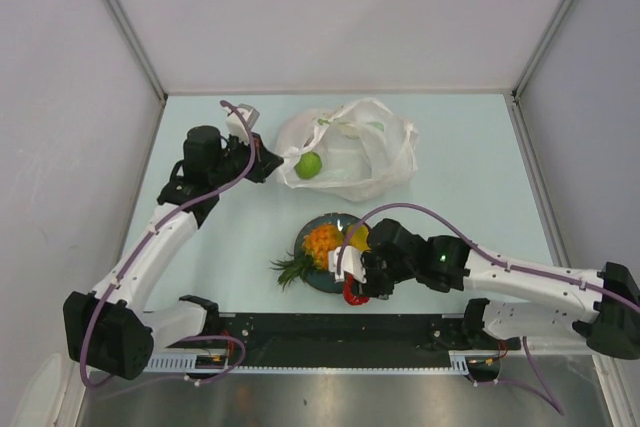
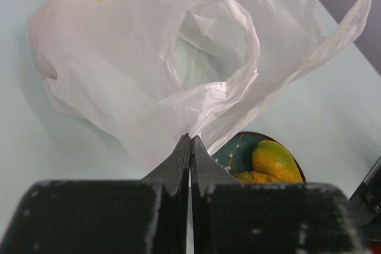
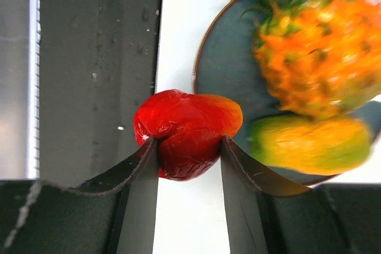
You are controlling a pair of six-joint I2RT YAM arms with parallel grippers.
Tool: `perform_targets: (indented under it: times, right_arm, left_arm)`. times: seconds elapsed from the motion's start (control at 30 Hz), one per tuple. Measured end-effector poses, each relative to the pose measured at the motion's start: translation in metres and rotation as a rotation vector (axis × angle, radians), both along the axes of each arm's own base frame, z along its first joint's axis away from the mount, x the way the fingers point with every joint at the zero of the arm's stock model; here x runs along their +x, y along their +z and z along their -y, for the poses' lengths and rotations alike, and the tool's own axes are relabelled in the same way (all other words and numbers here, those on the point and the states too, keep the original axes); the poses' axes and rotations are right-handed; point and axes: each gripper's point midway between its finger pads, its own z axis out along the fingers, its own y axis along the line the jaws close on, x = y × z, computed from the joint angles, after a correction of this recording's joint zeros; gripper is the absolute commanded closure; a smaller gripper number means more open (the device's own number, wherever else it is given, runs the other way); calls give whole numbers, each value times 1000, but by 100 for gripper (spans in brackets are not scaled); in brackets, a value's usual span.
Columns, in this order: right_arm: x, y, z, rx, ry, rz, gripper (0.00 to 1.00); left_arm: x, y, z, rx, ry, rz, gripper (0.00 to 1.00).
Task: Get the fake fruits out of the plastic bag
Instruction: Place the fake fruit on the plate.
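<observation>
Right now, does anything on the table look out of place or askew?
Only a small thing: the orange plastic pineapple lies on its side on the dark blue-grey round plate, and its green leafy crown sticks out past the rim. Nothing looks spilled or damaged.

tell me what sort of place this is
Probably a robot lab test cell: plain white walls box in a pale table, two robot arms are bolted at its near edge, and the props are fake fruits, a plate and a plastic bag.
</observation>
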Motion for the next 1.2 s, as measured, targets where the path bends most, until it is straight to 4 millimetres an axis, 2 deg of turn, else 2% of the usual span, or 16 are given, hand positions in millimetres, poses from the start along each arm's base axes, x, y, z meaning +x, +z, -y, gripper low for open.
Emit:
perform_targets:
  times: [0.13, 0.3, 0.4, 0.57, 0.73, 0.83, 0.87, 0.93, 0.97, 1.07, 1.2]
  right_arm:
    - [-2, -10, -2, -56, -106, -71, 67]
    - [8, -14, -10, -79, -245, -120, 64]
    - [20, -15, -13, -76, -352, -159, 64]
    - [47, -29, -4, -101, -568, -245, 62]
    - [43, -39, -8, -126, -618, -303, 59]
    - [39, -39, -13, -124, -620, -322, 47]
    - [38, -39, -15, -121, -620, -326, 37]
    - [35, -37, -19, -116, -619, -335, 27]
    - [35, -37, -21, -114, -623, -341, 18]
    - [35, -35, -27, -108, -633, -358, 9]
    - [40, -27, -34, -91, -641, -389, 9]
  left_arm:
    - [-2, 7, 2, -27, 2, 5, 100]
    - [-5, 13, 2, -44, 3, 13, 100]
    - [-8, 19, 1, -48, 3, 30, 100]
    - [-13, 21, 0, -53, 3, 41, 100]
    - [-16, 19, -1, -53, 3, 41, 100]
    - [-19, 19, -2, -54, 3, 45, 100]
    - [-20, 19, -2, -54, 3, 47, 100]
    - [-22, 19, -3, -55, 2, 50, 100]
    - [-23, 19, -3, -56, 2, 51, 100]
    - [-23, 19, -3, -56, 2, 52, 100]
    - [-24, 16, -4, -54, 3, 45, 100]
